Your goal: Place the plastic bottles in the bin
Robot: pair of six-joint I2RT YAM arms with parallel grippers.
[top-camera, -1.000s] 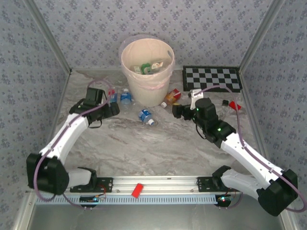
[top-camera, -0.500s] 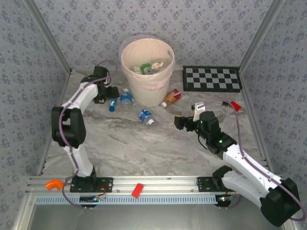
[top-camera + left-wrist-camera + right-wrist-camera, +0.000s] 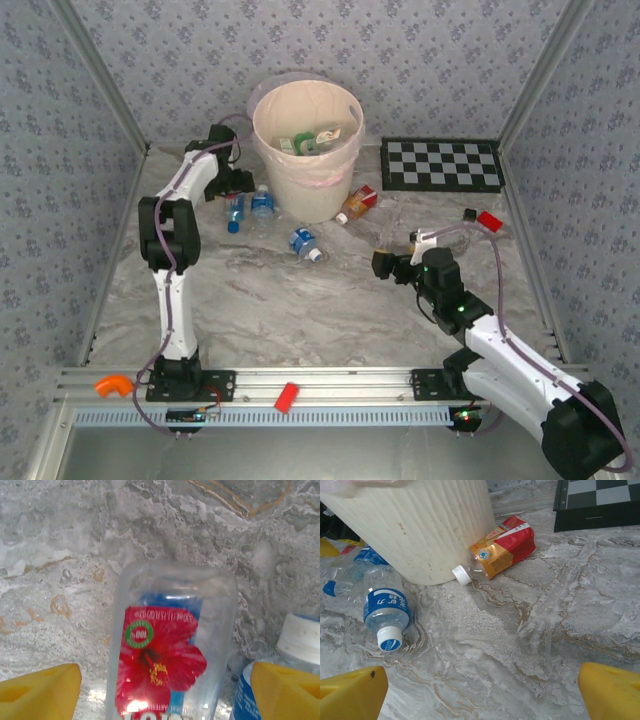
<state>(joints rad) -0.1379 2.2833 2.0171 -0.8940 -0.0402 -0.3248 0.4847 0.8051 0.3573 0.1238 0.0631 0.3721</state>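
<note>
Beside ribbed cream bin [image 3: 420,525], crumpled clear bottles [image 3: 385,610] on veined tabletop [image 3: 520,630].

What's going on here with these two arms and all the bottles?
The robot is tidying crushed plastic bottles into the bin. The left gripper hangs open over a clear bottle with a red flower label, not gripping it yet. The right gripper is open and empty. Several bottles lie beside the bin.

Top: high rear. Right wrist: low, shares bin [image 3: 300,185]. Left wrist: close, probably downward.
</note>
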